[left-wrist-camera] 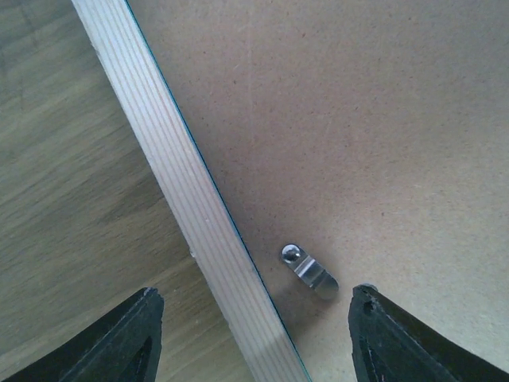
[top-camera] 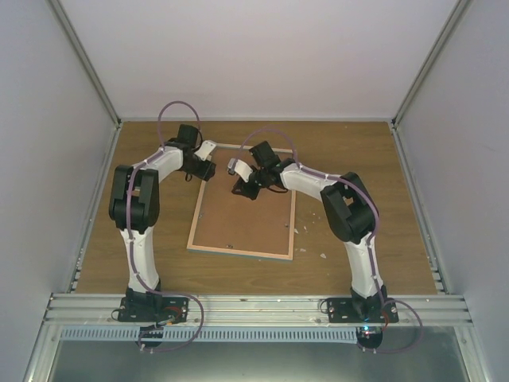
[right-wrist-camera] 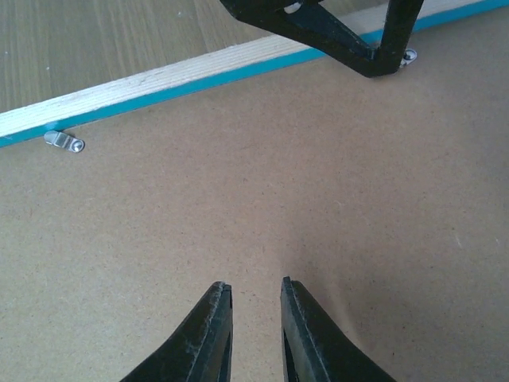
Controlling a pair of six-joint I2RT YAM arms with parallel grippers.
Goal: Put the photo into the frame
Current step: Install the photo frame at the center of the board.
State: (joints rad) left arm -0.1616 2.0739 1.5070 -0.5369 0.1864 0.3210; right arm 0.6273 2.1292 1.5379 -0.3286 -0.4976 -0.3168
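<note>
The frame [top-camera: 242, 227] lies face down in the middle of the table, its brown backing board up. The photo is hidden. My left gripper [top-camera: 203, 169] is at the frame's far left corner. In the left wrist view it [left-wrist-camera: 254, 292] is open, straddling the light wood edge [left-wrist-camera: 199, 215] and a small metal clip [left-wrist-camera: 308, 270] on the board. My right gripper [top-camera: 241, 189] hovers over the far part of the board. Its jaws [right-wrist-camera: 254, 282] stand a narrow gap apart with nothing between them. Beyond them, the left gripper's fingers [right-wrist-camera: 350, 40] show at the frame's teal-lined edge [right-wrist-camera: 159, 83].
Another metal clip [right-wrist-camera: 64, 142] sits by the frame's edge. Small white specks [top-camera: 324, 256] lie on the wooden table right of the frame. Grey walls enclose the table on three sides, and an aluminium rail [top-camera: 254, 306] runs along the near edge.
</note>
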